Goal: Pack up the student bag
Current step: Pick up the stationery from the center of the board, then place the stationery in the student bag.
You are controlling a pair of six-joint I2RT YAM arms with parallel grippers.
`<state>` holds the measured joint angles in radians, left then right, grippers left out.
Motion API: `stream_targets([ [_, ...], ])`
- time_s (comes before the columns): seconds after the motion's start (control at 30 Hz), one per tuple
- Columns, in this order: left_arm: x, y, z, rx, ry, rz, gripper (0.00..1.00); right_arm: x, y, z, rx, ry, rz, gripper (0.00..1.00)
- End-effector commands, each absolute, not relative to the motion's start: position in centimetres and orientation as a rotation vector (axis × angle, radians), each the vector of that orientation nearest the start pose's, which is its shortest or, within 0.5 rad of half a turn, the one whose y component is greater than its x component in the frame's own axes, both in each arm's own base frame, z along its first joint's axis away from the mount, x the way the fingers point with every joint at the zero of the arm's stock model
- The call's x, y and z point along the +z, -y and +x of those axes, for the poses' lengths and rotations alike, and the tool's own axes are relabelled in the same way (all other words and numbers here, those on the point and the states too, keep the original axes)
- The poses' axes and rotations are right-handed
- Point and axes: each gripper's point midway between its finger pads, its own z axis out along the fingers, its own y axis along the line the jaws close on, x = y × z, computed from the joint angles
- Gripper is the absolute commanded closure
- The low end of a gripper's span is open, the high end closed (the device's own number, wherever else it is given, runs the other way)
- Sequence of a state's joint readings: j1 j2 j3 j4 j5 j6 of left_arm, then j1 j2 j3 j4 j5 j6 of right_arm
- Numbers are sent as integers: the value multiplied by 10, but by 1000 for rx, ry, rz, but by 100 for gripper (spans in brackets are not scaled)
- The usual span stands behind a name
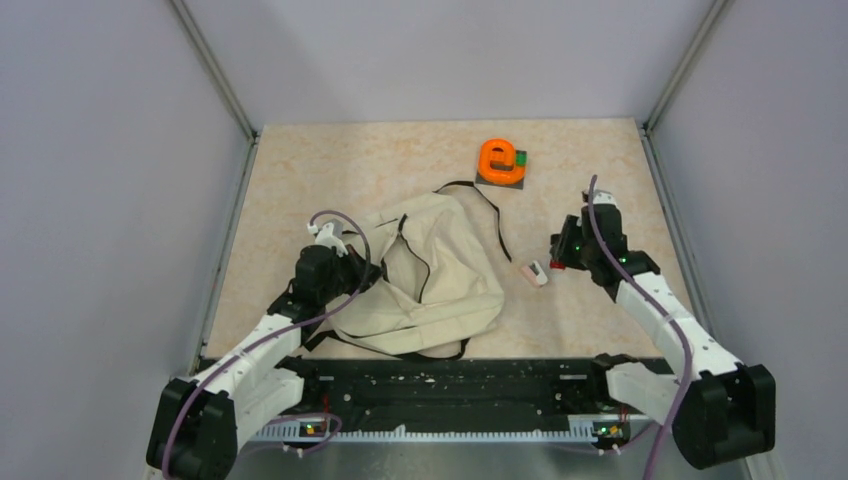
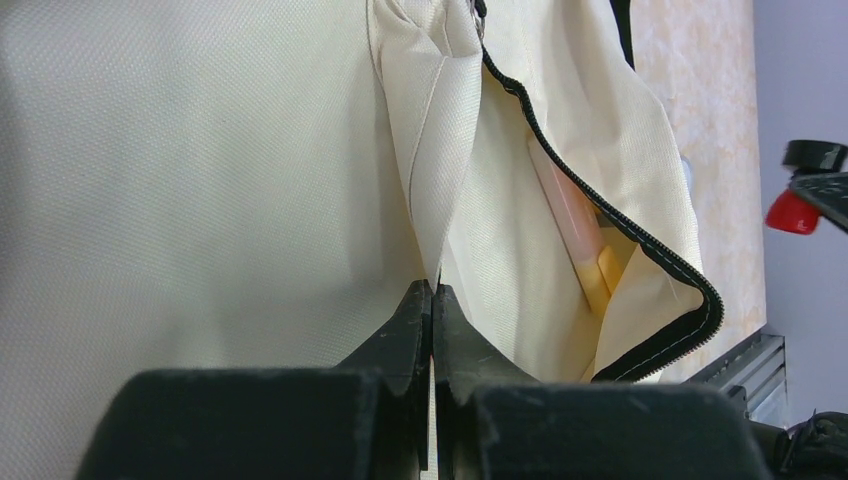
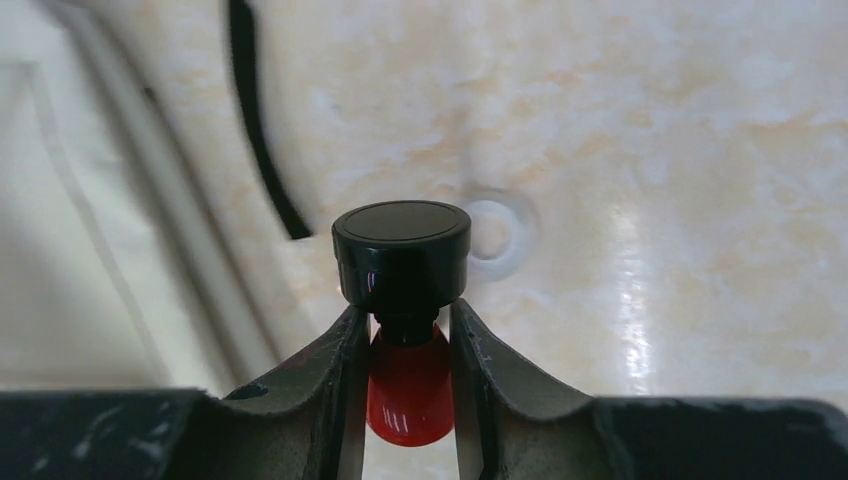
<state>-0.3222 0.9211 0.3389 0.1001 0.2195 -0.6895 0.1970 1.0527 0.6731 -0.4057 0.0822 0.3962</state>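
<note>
The student bag (image 1: 430,275), cream fabric with black zippers, lies crumpled in the middle of the table. My left gripper (image 1: 352,250) is at its left edge, shut on a fold of the bag's fabric (image 2: 433,290). The bag's zipped opening (image 2: 640,240) gapes, and a pink and yellow item (image 2: 585,245) shows inside. To the right of the bag, above the table, my right gripper (image 1: 560,252) is shut on a small red bottle (image 3: 408,390) with a black cap (image 3: 402,250). The bottle (image 2: 795,212) also shows at the right edge of the left wrist view.
An orange ring-shaped object (image 1: 502,160) sits on a grey and green pad at the back. A small pink and white item (image 1: 536,273) lies between the bag and my right gripper. A black strap (image 1: 490,215) trails off the bag. A white ring (image 3: 495,235) lies on the table.
</note>
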Motion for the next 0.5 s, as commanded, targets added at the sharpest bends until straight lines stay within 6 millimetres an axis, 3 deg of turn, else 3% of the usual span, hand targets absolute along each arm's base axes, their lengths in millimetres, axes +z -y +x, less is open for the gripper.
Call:
stream_targets([
  [0.0,118,153,275,-829,-2045,-233,100,171,-116,289,381,-2201,126,100],
  [0.3,122,156,274,-862,-2034,-230,100,234,-301,251,692,-2060,-253,100],
  [0.4,123,156,273,-860,-2028,-230,100,237,-358,236,724,-2044,-384,100],
  [0.47,124,155,273,-861,-2023,-231,100,227,-387,230,735,-2065,-443,100],
])
